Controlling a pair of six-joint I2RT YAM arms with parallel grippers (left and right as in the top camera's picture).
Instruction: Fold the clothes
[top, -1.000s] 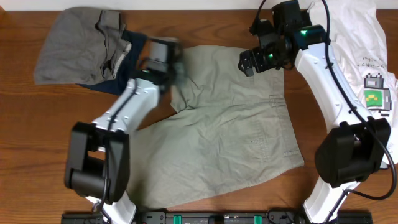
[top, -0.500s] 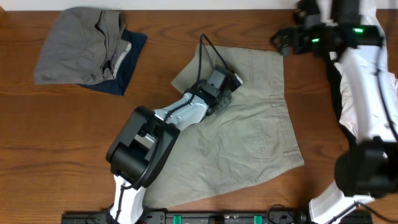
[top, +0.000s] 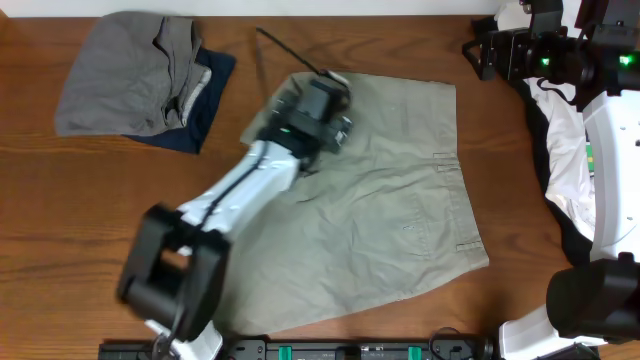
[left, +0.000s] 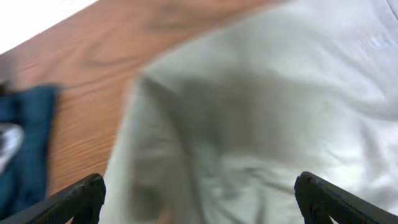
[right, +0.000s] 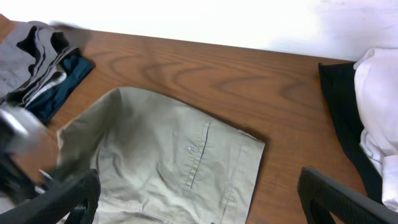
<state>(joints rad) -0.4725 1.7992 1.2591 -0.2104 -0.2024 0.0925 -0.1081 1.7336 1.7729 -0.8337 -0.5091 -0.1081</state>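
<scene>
The clothes' khaki shorts (top: 400, 210) lie folded over in the middle of the table. My left gripper (top: 305, 98) hovers over their upper left corner, open; in the left wrist view its fingers (left: 81, 198) stand wide apart above loose khaki cloth (left: 261, 124), holding nothing. My right gripper (top: 483, 58) is up at the far right, off the shorts, open and empty. From the right wrist view the shorts (right: 168, 155) lie below and ahead, between its spread fingertips (right: 336, 199).
A grey garment (top: 120, 75) lies on a navy piece (top: 205, 105) at the back left. A white tee (top: 570, 170) over a black piece (top: 560, 230) sits at the right edge, under the right arm. Bare wood surrounds the shorts.
The left gripper carried the shorts' left part over to the right, opened and let go, then drew back up-left. The right arm swung away to the far right corner.
</scene>
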